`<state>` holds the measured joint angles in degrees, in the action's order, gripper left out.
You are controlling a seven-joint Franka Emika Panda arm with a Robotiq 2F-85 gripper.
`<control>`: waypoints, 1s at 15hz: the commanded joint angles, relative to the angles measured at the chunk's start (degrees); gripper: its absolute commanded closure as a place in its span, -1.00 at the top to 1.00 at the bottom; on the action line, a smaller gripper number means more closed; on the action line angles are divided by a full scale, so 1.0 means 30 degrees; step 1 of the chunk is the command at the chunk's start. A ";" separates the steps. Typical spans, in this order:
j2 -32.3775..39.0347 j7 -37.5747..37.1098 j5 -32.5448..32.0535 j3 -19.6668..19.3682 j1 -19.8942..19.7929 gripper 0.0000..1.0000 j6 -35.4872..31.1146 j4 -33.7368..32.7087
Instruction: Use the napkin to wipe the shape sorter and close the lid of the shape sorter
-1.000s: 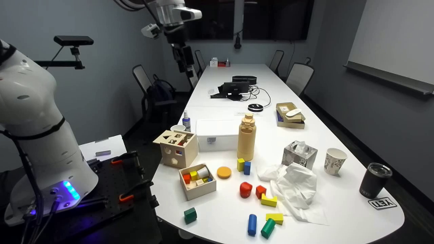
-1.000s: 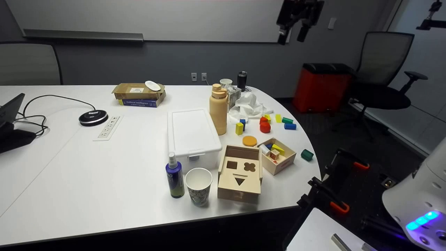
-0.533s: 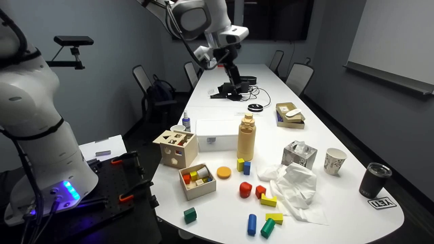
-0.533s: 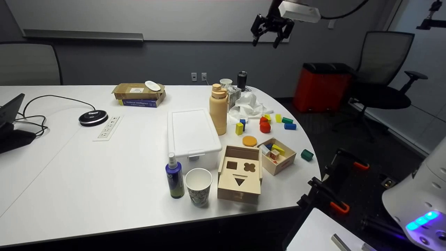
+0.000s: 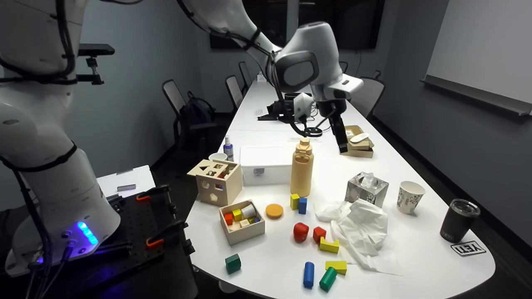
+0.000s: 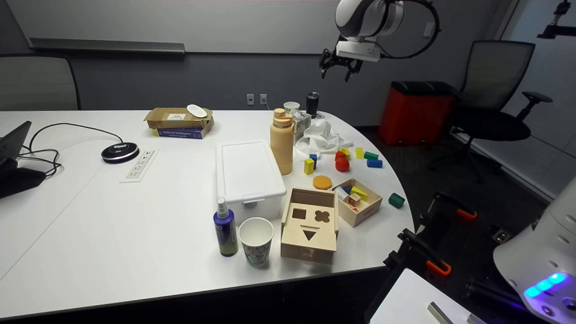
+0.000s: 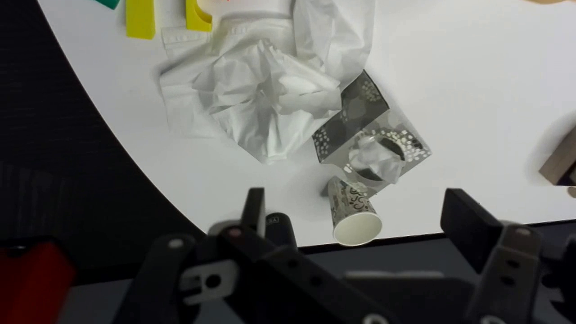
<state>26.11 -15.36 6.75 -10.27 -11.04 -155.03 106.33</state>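
The napkin (image 5: 361,228), a crumpled white sheet, lies on the table beside the tissue box and shows in all views; in the wrist view the napkin (image 7: 265,99) is above and left of the jaws. My gripper (image 7: 357,202) stands open, nothing between its fingers, high above the table; an exterior view also shows the gripper (image 6: 336,75) well over the surface. The shape sorter (image 5: 233,189), a light-wood cube, sits near the table edge by the robot base. Its lid (image 6: 325,235) is slid partway off, overhanging one side, and leaves a gap with blocks inside.
Around the napkin stand a patterned tissue box (image 5: 365,191), a paper cup (image 5: 409,198), a black tumbler (image 5: 459,222) and a tall tan bottle (image 5: 302,172). Several loose blocks and a wooden tray (image 5: 246,236) lie nearby. A white plastic box (image 6: 249,171) adjoins the sorter.
The arm has swung out over the table and come lower, from near the sorter's side across to the tissue box side. The gripper stays open; napkin, sorter and lid have not moved.
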 commanded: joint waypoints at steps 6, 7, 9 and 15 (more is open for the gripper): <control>0.9605 -0.0500 0.0826 -0.0128 -0.1506 1.00 0.1296 -1.0023; 1.0559 -0.0552 0.0778 -0.0143 -0.1649 1.00 0.1499 -1.1033; 1.2351 -0.0588 0.0719 -0.0102 -0.1926 1.00 0.1872 -1.2902; 1.7106 -0.1019 0.0470 -0.0037 -0.2515 0.81 0.3476 -1.8516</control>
<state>70.29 -16.16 8.24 -10.27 -17.63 -148.97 62.06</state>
